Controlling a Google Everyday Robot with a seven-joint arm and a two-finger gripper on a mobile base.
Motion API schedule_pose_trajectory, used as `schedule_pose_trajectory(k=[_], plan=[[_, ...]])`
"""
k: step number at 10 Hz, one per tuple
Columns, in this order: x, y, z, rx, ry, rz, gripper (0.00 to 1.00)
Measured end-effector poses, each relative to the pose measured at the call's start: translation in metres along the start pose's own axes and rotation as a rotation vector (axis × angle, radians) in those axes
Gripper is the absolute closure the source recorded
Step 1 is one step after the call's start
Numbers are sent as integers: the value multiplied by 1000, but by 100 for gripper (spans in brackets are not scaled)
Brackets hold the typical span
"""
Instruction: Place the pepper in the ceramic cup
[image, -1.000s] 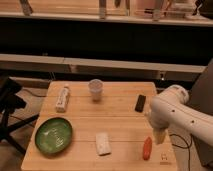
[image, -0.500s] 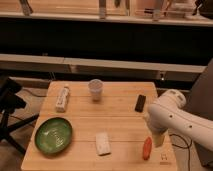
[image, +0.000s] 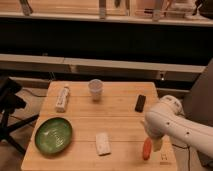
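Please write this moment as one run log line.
gripper: open, low beside pepper | pepper: lying on table | ceramic cup: upright, far side

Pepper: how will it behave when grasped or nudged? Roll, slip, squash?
The pepper lies flat near the table's front edge, with the gripper close beside it. It looks tapered and rounded, so it would probably roll in an arc if nudged. Its smooth-looking skin may slip. It is small, so likely light.

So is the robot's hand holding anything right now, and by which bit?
No, nothing is held. The gripper hangs open low over the table, and the pepper lies right beside it, not between its fingers.
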Motion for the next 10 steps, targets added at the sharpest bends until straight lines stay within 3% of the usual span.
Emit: schedule_pose_trajectory(k=[10], plan=[[-5,4,31,-5,-35,-59,20]])
